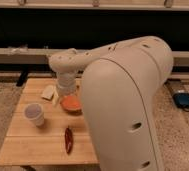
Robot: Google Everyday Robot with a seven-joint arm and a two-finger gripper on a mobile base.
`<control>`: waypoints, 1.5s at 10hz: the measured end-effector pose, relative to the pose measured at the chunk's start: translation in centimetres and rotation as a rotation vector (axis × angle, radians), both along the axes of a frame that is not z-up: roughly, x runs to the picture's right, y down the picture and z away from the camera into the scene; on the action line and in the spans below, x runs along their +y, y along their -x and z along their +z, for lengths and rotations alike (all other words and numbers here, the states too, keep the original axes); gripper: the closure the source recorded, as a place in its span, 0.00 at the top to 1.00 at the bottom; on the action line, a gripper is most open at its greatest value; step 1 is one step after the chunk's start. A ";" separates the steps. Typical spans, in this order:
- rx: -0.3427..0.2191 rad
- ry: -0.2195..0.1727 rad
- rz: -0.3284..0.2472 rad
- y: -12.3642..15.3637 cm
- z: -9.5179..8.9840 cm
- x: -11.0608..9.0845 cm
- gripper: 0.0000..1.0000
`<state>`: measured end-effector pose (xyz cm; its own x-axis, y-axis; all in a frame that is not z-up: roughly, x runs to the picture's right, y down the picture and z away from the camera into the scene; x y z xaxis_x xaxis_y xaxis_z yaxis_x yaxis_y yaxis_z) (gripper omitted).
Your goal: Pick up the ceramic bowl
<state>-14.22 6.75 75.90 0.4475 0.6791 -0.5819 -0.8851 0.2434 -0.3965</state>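
The ceramic bowl (71, 103) is round, shallow and orange, and sits on the wooden table (28, 140) near its middle, partly hidden by my arm. My gripper (65, 91) hangs from the white wrist just above and behind the bowl's left rim. My large white arm (123, 100) fills the right half of the view and hides the bowl's right side.
A small translucent white cup (34, 114) stands left of the bowl. A red chili pepper (68, 139) lies near the table's front. A pale sponge-like piece (48, 92) lies at the back left. A blue object (184, 100) lies on the floor at right.
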 end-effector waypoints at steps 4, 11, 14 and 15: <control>-0.001 -0.001 0.001 0.0 0.0 -0.1 0.80; 0.050 -0.013 0.044 -5.1 7.5 -3.8 0.80; 0.092 -0.009 0.080 -7.2 12.0 -2.7 0.80; 0.101 -0.009 0.088 -7.4 12.9 -2.4 0.80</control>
